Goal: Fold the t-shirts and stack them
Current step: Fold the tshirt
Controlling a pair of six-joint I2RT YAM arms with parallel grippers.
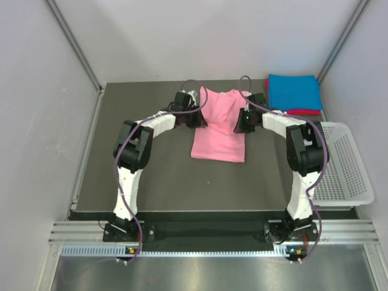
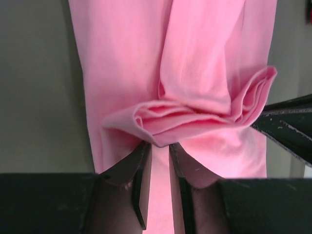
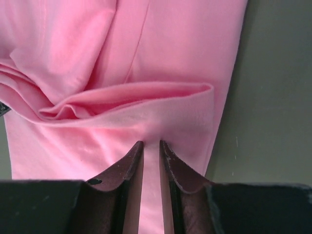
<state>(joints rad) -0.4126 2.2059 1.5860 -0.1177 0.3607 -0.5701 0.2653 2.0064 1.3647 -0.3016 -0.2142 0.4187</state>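
Observation:
A light pink t-shirt (image 1: 218, 130) lies on the dark table (image 1: 151, 170), folded into a long strip. My left gripper (image 1: 199, 116) is at its left edge about midway along and my right gripper (image 1: 241, 121) at its right edge. In the left wrist view the left gripper (image 2: 160, 145) pinches a raised, bunched fold of the pink t-shirt (image 2: 195, 122) at its tips. The right gripper (image 3: 151, 143) pinches the ribbed edge of the pink t-shirt (image 3: 161, 107) the same way. A folded bright blue t-shirt (image 1: 294, 91) lies on a magenta-red one (image 1: 303, 112) at the back right.
A white mesh basket (image 1: 342, 163) stands on the table at its right edge. White walls enclose the table at the back and on both sides. In the left wrist view the right arm's black finger (image 2: 287, 129) juts in from the right.

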